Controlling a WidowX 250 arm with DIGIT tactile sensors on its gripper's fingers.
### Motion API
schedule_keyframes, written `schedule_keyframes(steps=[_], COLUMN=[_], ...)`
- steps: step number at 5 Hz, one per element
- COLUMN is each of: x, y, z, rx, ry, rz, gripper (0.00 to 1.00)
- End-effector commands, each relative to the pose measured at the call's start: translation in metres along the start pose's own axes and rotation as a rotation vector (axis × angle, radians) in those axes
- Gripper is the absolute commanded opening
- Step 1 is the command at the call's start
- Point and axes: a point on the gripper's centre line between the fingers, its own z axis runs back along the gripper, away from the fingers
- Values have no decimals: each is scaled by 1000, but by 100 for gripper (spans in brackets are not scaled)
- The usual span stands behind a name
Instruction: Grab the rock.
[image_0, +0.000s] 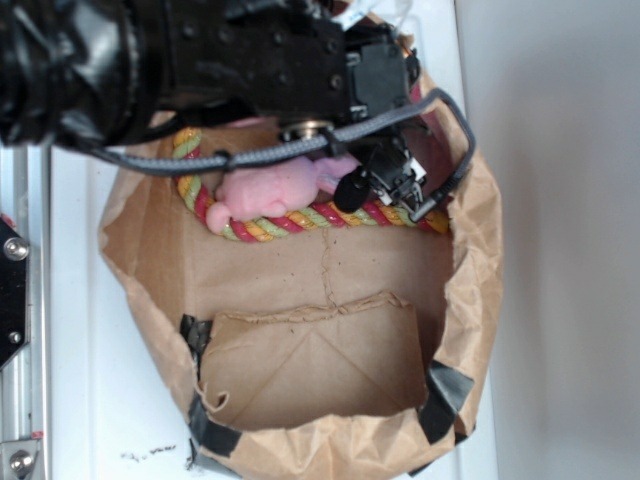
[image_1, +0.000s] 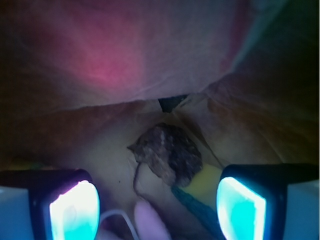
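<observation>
Brown paper bag (image_0: 300, 290) floor with one rock (image_1: 167, 152), one sponge (image_1: 205, 182), gripper (image_1: 157, 205) wide apart.

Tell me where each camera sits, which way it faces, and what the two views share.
Exterior: above the paper bag, looking down; shows the arm, the gripper, the pink plush toy and the rope ring.
Wrist: mounted on the gripper, looking past its two spread fingertips into the bag at the rock lying against the sponge.
Shared: the gripper and the brown paper; the rock appears only in the wrist view.
</observation>
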Motion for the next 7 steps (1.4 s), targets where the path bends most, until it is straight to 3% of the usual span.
schedule_keyframes(steps=[1,7], x=[29,18], y=[-1,-8], z=[17,-38], rx=[-27,68], ry=[-84,-31], rz=[20,-122], gripper=[100,100])
